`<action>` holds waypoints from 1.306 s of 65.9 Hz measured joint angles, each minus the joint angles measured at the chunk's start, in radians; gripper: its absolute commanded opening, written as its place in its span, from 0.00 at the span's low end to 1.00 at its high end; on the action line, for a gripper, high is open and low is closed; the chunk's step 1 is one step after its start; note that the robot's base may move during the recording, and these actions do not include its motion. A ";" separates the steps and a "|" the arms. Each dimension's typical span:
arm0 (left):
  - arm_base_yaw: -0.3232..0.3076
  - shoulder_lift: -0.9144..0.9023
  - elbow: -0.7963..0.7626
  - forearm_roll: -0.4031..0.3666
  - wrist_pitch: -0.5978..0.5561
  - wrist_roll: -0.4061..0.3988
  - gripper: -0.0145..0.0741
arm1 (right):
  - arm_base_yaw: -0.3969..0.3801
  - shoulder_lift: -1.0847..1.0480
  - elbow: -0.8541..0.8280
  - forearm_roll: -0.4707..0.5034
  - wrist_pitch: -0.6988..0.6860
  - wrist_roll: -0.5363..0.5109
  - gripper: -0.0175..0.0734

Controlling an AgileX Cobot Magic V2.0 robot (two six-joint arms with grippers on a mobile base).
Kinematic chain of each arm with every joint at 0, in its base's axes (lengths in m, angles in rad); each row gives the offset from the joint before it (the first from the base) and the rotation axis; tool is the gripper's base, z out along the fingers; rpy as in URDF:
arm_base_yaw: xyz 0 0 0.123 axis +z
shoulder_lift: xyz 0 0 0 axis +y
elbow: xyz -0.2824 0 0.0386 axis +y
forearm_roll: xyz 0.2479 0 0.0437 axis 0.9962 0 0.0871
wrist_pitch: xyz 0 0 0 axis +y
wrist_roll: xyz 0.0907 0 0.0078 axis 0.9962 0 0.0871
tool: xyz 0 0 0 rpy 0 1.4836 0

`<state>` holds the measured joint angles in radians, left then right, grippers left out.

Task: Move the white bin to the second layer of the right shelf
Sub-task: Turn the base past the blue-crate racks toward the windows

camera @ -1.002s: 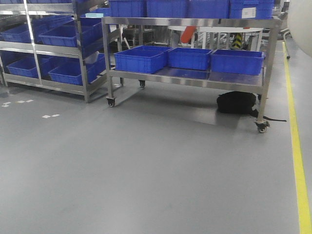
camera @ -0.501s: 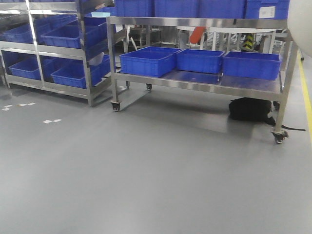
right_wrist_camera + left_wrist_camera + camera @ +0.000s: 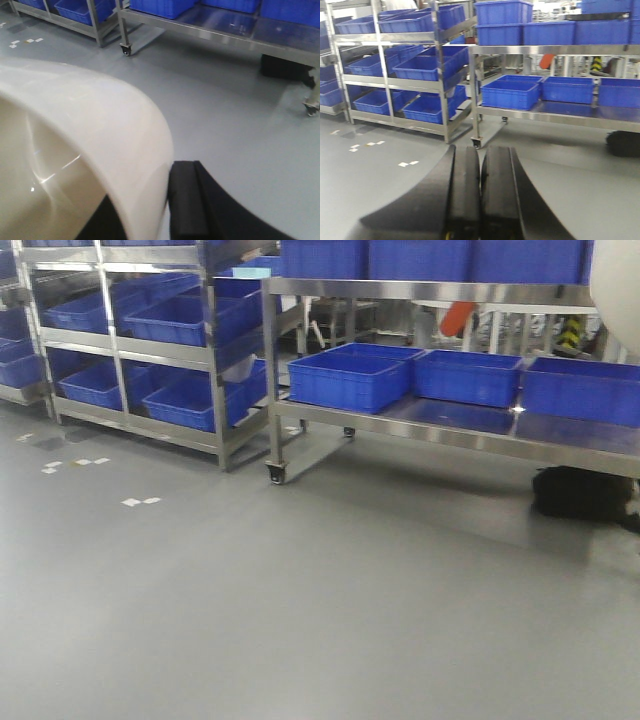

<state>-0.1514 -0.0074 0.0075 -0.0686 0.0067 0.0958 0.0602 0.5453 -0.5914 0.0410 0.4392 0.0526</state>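
Note:
The white bin point(image 3: 90, 130) fills the left of the right wrist view, glossy and cream-white, with its mouth facing me. My right gripper point(image 3: 150, 200) is shut on its wall: one black finger point(image 3: 187, 200) is outside the wall and the other is inside. A curved edge of the bin also shows at the top right of the front view point(image 3: 618, 290). My left gripper point(image 3: 480, 155) is shut and empty, held above the grey floor. No shelf level with white rollers can be made out in these views.
A steel trolley point(image 3: 450, 425) on casters carries blue crates point(image 3: 350, 380) ahead on the right. A steel rack point(image 3: 215, 360) with more blue crates stands to the left. A black bag point(image 3: 580, 495) lies under the trolley. White marks point(image 3: 140, 502) dot the floor.
The rack and trolley have slid to the right in the front view and look larger. More of the left rack now shows. The yellow floor line has left the view.

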 measured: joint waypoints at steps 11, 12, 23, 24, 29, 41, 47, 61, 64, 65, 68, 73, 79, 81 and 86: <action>0.000 0.000 0.000 0.000 0.000 0.000 0.26 | 0.000 0.000 0.000 0.000 0.000 0.000 0.22; 0.000 0.000 0.000 0.000 0.000 0.000 0.26 | 0.000 0.000 0.000 0.000 0.000 0.000 0.22; 0.000 0.000 0.000 0.000 0.000 0.000 0.26 | 0.000 0.000 0.000 0.000 0.000 0.000 0.22; 0.000 0.000 0.000 0.000 0.000 0.000 0.26 | 0.000 0.000 0.000 0.000 0.000 0.000 0.22; 0.000 0.000 0.000 0.000 0.000 0.000 0.26 | 0.000 0.000 0.000 0.000 0.002 0.000 0.22; 0.000 0.000 0.000 0.000 0.000 0.000 0.26 | 0.000 0.000 0.000 0.000 0.002 0.000 0.22; 0.000 0.000 0.000 0.000 0.000 0.000 0.26 | 0.000 0.000 0.000 0.000 0.002 0.000 0.22; 0.000 0.000 0.000 0.000 0.000 0.000 0.26 | 0.000 0.000 0.000 0.000 0.002 0.000 0.22; 0.000 0.000 0.000 0.000 0.000 0.000 0.26 | 0.000 0.000 0.000 0.000 0.002 0.000 0.22; 0.000 0.000 0.000 0.000 0.000 0.000 0.26 | 0.000 0.000 0.000 0.000 0.002 0.000 0.22; 0.000 0.000 0.000 0.000 0.000 0.000 0.26 | 0.000 0.000 0.000 0.000 0.002 0.000 0.22; 0.000 0.000 0.000 0.000 0.000 0.000 0.26 | 0.000 0.000 0.000 0.000 0.002 0.000 0.22; 0.000 0.000 0.000 0.000 0.000 0.000 0.26 | 0.000 0.000 0.000 0.000 0.002 0.000 0.22; 0.000 0.000 0.000 0.000 0.000 0.000 0.26 | 0.000 0.000 0.000 0.000 0.002 0.000 0.22; 0.000 0.000 0.000 0.000 0.000 0.000 0.26 | 0.000 0.000 0.000 0.000 0.002 0.000 0.22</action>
<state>-0.1514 -0.0074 0.0075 -0.0686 0.0067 0.0958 0.0602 0.5453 -0.5914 0.0410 0.4411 0.0526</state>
